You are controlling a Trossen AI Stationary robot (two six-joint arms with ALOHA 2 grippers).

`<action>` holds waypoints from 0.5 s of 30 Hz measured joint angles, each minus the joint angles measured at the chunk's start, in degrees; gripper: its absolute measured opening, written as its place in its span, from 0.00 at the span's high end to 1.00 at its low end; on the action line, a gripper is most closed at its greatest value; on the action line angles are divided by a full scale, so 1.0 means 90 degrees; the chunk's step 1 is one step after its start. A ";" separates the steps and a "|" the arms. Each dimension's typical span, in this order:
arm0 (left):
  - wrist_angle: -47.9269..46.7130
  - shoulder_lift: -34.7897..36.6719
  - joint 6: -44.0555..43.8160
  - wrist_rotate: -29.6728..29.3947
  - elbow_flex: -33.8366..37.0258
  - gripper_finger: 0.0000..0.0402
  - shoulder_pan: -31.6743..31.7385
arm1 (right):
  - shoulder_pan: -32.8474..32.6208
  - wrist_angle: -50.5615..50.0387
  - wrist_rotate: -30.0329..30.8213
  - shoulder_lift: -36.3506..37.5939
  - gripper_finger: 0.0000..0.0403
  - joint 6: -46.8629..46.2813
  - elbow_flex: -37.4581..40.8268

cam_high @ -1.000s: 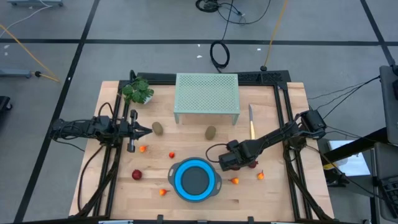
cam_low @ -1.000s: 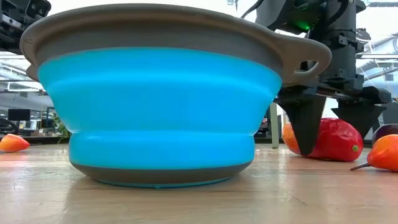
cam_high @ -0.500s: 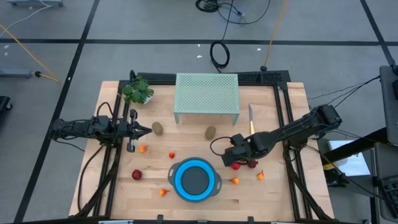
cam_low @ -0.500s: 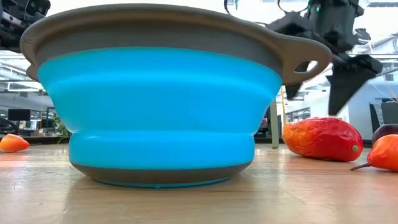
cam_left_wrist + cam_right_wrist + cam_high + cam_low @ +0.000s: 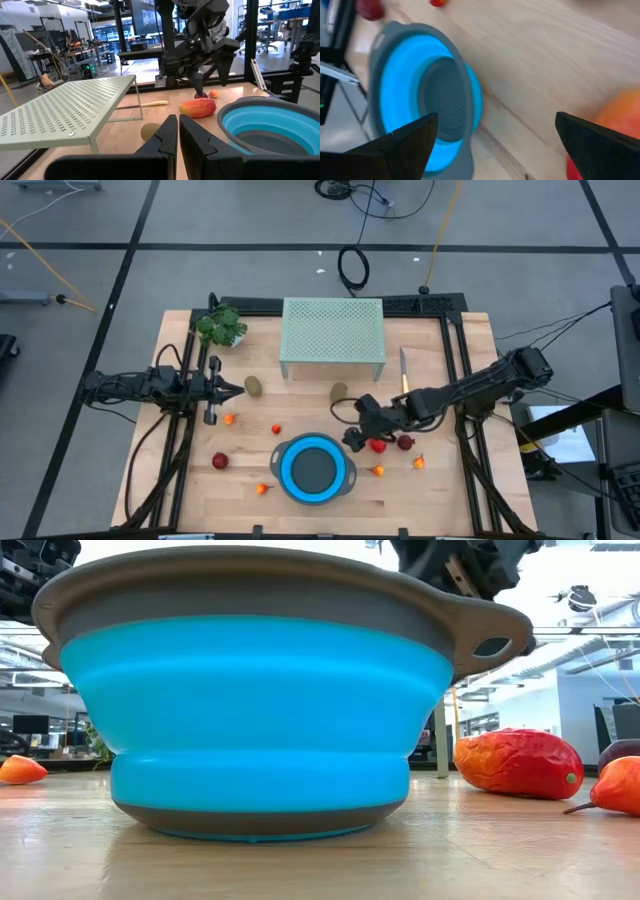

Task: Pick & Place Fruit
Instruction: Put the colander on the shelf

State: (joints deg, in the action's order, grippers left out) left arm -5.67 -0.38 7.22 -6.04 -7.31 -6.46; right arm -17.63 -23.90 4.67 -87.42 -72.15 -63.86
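While the blue collapsible bowl (image 5: 314, 468) sits empty at the near edge of the worktop (image 5: 440, 490), the right gripper (image 5: 361, 427) hangs with fingers wide apart and holding nothing, just beside the bowl's right rim and over the long orange-red fruit (image 5: 379, 446). That piece lies on the wood between bowl and arm, with a dark red round fruit (image 5: 405, 443) touching or nearly touching it and two tiny orange-red pieces (image 5: 378, 471) nearer the front. Other small fruit are scattered left of the bowl, among them a dark red one (image 5: 219, 461). Farther back lie two brown kiwi-like ovals (image 5: 338, 392), then the pale green perforated rack (image 5: 333, 330). At the left, the left gripper (image 5: 236, 390) waits, fingers together. The step in hand appears to be the approach to a first pick; the next move calls for descending astride the long fruit and closing.
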 joint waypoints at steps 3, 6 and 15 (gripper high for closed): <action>-0.0002 0.0000 0.0000 0.0000 0.0000 0.95 -0.0002 | -0.0003 0.0364 -0.0029 -0.0057 0.02 0.0405 0.0000; -0.0007 0.0000 0.0000 -0.0001 0.0000 0.95 -0.0002 | -0.0010 0.0537 -0.0049 -0.0078 0.02 0.0782 0.0000; -0.0012 0.0000 0.0000 0.0000 0.0000 0.95 0.0000 | -0.0010 0.0796 -0.0367 -0.0075 0.02 0.1577 -0.0007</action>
State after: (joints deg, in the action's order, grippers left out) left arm -5.78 -0.38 7.22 -6.04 -7.31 -6.46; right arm -17.72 -16.74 1.37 -88.09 -57.95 -63.92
